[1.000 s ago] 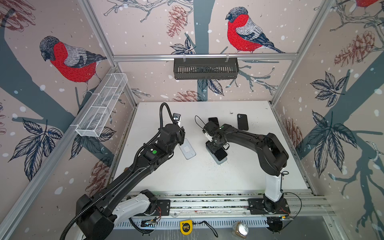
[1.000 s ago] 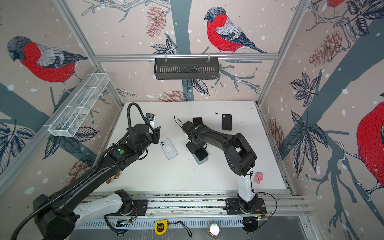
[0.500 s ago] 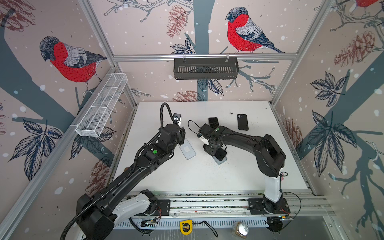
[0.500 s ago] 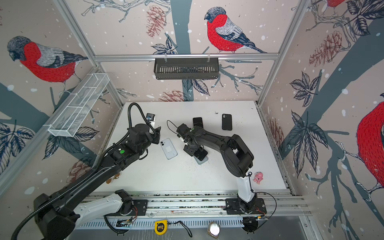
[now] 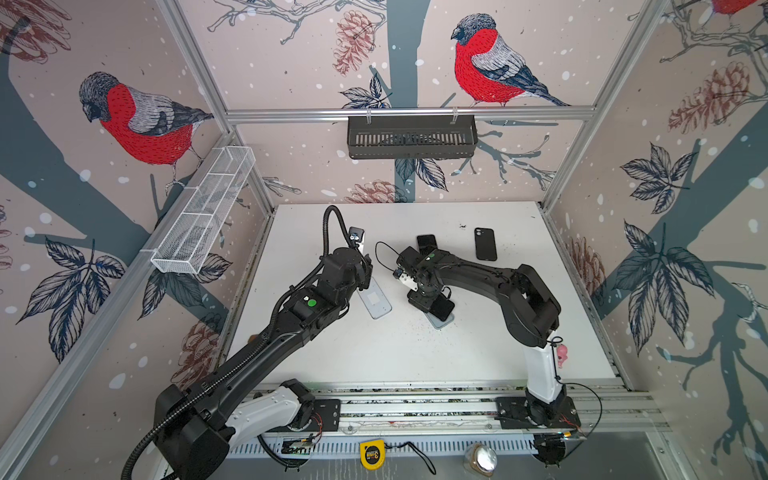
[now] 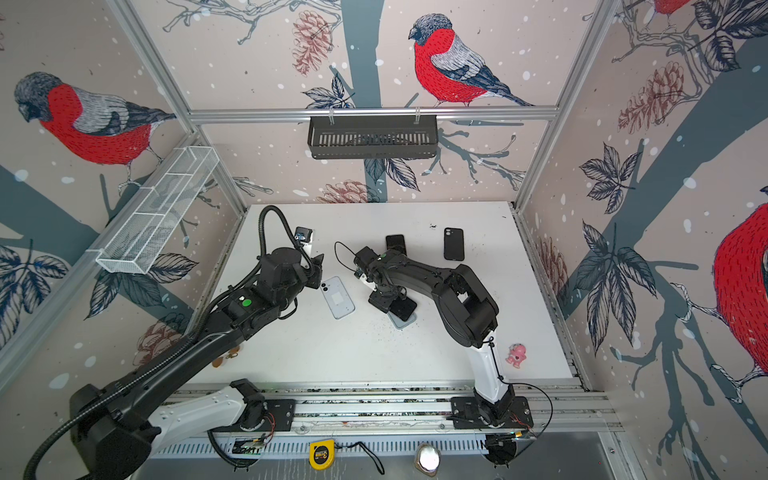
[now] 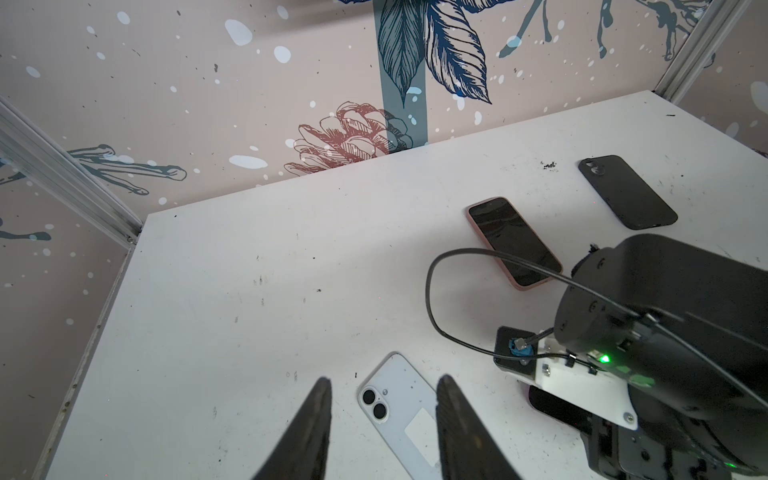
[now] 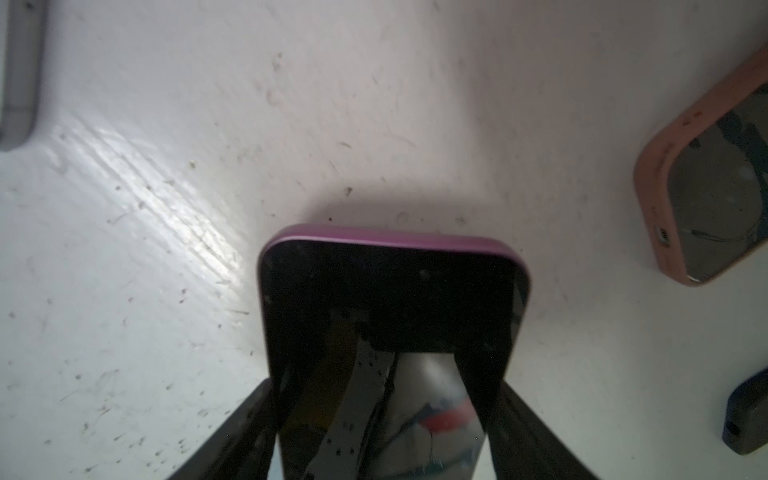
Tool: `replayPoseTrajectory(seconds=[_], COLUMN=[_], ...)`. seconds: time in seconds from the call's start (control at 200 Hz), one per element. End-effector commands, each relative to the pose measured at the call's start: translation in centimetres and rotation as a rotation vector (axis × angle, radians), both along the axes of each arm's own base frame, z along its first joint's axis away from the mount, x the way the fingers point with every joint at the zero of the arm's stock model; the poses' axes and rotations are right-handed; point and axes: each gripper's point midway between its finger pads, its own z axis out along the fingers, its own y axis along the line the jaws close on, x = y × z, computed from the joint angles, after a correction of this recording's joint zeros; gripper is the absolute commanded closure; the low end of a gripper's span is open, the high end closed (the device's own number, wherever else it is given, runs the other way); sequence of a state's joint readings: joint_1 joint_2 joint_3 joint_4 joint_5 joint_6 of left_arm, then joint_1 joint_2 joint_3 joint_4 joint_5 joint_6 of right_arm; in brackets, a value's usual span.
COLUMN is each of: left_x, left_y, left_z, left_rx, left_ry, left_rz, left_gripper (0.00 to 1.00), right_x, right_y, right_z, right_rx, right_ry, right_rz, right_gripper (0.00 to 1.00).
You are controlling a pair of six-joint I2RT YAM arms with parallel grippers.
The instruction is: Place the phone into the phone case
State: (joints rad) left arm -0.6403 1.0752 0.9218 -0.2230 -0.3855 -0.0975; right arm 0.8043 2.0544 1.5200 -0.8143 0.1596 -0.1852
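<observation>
- Purple-rimmed phone [image 8: 390, 291] lies screen-up at mid-frame in both top views, resting on the pale blue case [image 5: 441, 323], whose lower end pokes out from under it.
- Right gripper [image 8: 384, 382] stands over the phone, jaws flanking its long edges; whether they pinch it or merely bracket it cannot be told from these views.
- Judged from that offset end, the phone looks laid on rather than seated. Square it to the case before you press, then push down evenly, corner by corner.
- Left gripper [image 7: 384, 380], left of centre, hangs with jaws parted and empty over a white phone [image 7: 399, 411] on the bench [image 5: 415, 357]; you could bring it across to pin the case against skidding.
- Pink-cased phone [image 7: 515, 243] and black case [image 7: 627, 193] sit toward the upper right, well apart; leave them.
</observation>
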Motion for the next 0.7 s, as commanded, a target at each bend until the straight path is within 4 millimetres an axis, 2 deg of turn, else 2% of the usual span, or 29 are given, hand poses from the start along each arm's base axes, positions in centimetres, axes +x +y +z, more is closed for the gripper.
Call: replayPoseTrajectory(seconds=[0.0, 0.075, 0.115, 0.17, 0.21, 0.34, 0.42, 0.505, 0.535, 0.545, 0.57, 0.695], left_x=[0.3, 0.3, 0.4, 0.4, 0.5, 0.7, 0.8, 0.9, 0.7, 0.9, 1.0, 1.6], left_y=[-0.2, -0.4, -0.4, -0.6, -0.8, -2.2, -3.8, -5.8, -6.4, -6.9, -7.7, -11.3], left_z=[0.4, 0.1, -0.1, -0.5, -0.9, -2.7, -5.0, -7.4, -8.9, -8.3, -8.4, -10.9], left_rx=[-0.003, 0.003, 0.009, 0.015, 0.025, 0.043, 0.05, 0.048, 0.052, 0.04, 0.029, 0.005], left_ry=[-0.022, -0.016, -0.011, -0.002, 0.009, 0.059, 0.142, 0.245, 0.298, 0.293, 0.317, 0.48], left_rz=[-0.002, -0.006, -0.007, -0.013, -0.017, -0.062, -0.119, -0.186, -0.211, -0.221, -0.249, -0.338], left_gripper=[0.58, 0.57, 0.57, 0.57, 0.56, 0.55, 0.52, 0.52, 0.52, 0.52, 0.51, 0.5], right_x=[0.5, 0.6, 0.6, 0.0, -0.5, -1.5, -2.1, -3.4, -3.7, -3.8, -3.9, -4.4], right_y=[0.1, 0.5, 0.4, 0.3, -0.1, -3.2, -5.3, -6.6, -7.2, -7.3, -7.7, -10.1], right_z=[1.6, 3.4, 4.6, 6.2, 7.0, 9.6, 11.2, 11.9, 12.3, 12.2, 12.4, 11.3], right_rx=[0.033, 0.098, 0.137, 0.203, 0.234, 0.352, 0.494, 0.717, 0.797, 0.82, 0.886, 1.098], right_ry=[-0.033, -0.054, -0.074, -0.101, -0.118, -0.211, -0.251, -0.206, -0.202, -0.196, -0.193, -0.145], right_rz=[-0.027, -0.063, -0.082, -0.105, -0.127, -0.293, -0.44, -0.549, -0.59, -0.599, -0.629, -0.778], right_gripper=[0.11, 0.1, 0.06, 0.0, 0.0, 0.0, 0.01, 0.04, 0.06, 0.06, 0.06, 0.16])
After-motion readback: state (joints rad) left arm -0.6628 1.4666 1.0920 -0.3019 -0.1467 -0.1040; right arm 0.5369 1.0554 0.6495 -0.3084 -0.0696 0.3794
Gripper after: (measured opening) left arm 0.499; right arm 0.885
